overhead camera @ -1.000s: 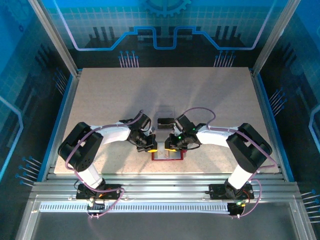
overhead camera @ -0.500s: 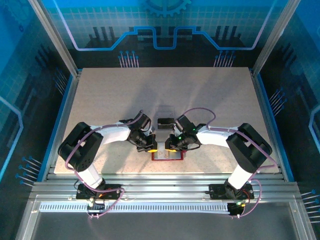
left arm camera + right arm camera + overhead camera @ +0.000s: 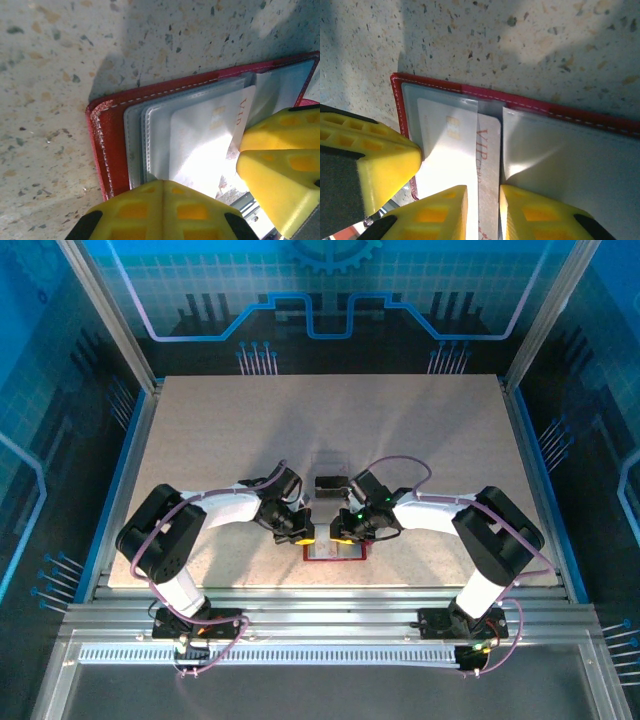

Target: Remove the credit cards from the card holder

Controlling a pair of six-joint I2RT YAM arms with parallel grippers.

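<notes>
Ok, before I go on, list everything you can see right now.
table: one, speckled beige, under everything
wallet: one, red with grey pockets, open flat at the near edge
card: one seen, white with red VIP lettering, a strip sticking out of a pocket
box: one, clear, behind the wallet
dark item: one, blackish, between box and wallet; too small to name
left arm, right arm: white and black, reaching in to the wallet from either side
left claw: yellow, shut, over the wallet's pockets
right claw: yellow, jaws slightly apart astride the card's bare strip
</notes>
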